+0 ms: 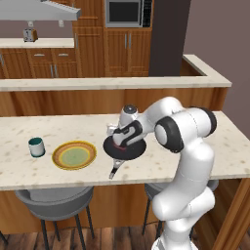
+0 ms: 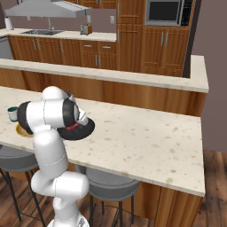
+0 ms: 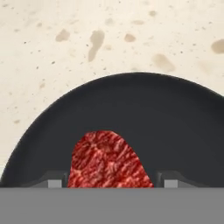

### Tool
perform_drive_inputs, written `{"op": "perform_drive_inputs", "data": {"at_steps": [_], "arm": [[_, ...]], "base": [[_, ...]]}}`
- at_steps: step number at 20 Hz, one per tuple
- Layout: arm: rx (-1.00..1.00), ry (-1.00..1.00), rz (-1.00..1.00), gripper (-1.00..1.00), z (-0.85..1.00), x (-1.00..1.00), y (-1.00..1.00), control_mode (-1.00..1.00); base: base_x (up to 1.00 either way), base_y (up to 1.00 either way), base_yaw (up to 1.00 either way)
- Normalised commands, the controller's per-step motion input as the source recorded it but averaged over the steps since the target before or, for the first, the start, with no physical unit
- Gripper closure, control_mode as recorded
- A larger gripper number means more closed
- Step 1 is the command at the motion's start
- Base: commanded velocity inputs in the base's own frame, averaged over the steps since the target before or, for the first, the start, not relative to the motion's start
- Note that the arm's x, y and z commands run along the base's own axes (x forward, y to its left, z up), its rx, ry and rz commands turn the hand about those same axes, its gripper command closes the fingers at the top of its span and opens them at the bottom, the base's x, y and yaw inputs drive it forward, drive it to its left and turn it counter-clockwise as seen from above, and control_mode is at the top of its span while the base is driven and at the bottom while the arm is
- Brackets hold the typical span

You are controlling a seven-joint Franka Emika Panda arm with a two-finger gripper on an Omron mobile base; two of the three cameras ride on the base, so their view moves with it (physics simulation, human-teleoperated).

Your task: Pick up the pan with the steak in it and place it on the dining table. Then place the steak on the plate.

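My fingers (image 3: 108, 183) are open around the steak (image 3: 107, 159), which sits between them in the pan (image 3: 175, 127) on the desk (image 1: 19, 166); I judge the meat soft and slick, best pinched across its thick middle.

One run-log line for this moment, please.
pan: on dining table | steak: in pan, between gripper fingers | plate: bare, beside pan
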Motion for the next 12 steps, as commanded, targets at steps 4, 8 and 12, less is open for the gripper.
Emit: {"op": "perform_drive_inputs", "data": {"at_steps": [4, 8, 12], "arm": [[0.09, -0.06, 0.00, 1.00, 0.41, -0.10, 0.37, -1.00], [0.03, -0.11, -0.04, 1.00, 0.39, -0.05, 0.74, -1.00], [0.00, -0.06, -0.06, 1.00, 0.27, -0.01, 0.94, -1.00]], "base": [[0.00, 0.00, 0.00], [0.00, 0.00, 0.00], [0.00, 0.00, 0.00]]}}
